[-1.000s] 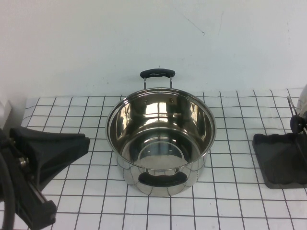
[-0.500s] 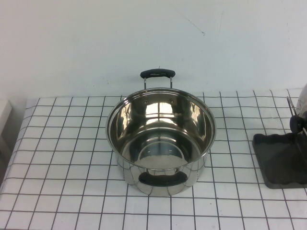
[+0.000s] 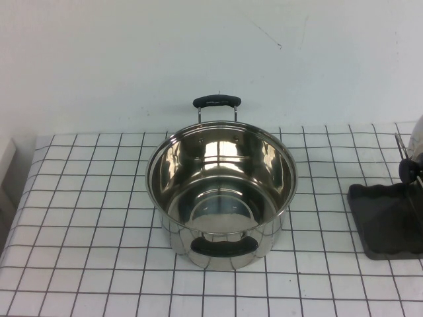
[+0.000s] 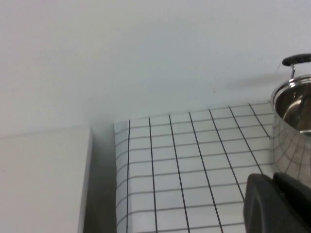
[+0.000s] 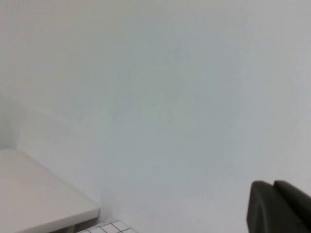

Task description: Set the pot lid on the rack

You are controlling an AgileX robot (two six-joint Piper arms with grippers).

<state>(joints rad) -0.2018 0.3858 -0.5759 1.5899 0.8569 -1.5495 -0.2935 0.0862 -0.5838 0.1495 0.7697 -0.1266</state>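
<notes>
Pot lid stands on rack, table's far right, apart from pot. Left gripper and right gripper both retracted; jaws appear clenched, nothing held. Right arm nearer.

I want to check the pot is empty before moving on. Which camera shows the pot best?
The high view: the whole pot stands mid-table, open and empty. The left wrist view catches only its side and one handle at the frame edge, beyond the left gripper. The right wrist view shows only wall, a white ledge, a bit of table and the right gripper, no pot.
</notes>
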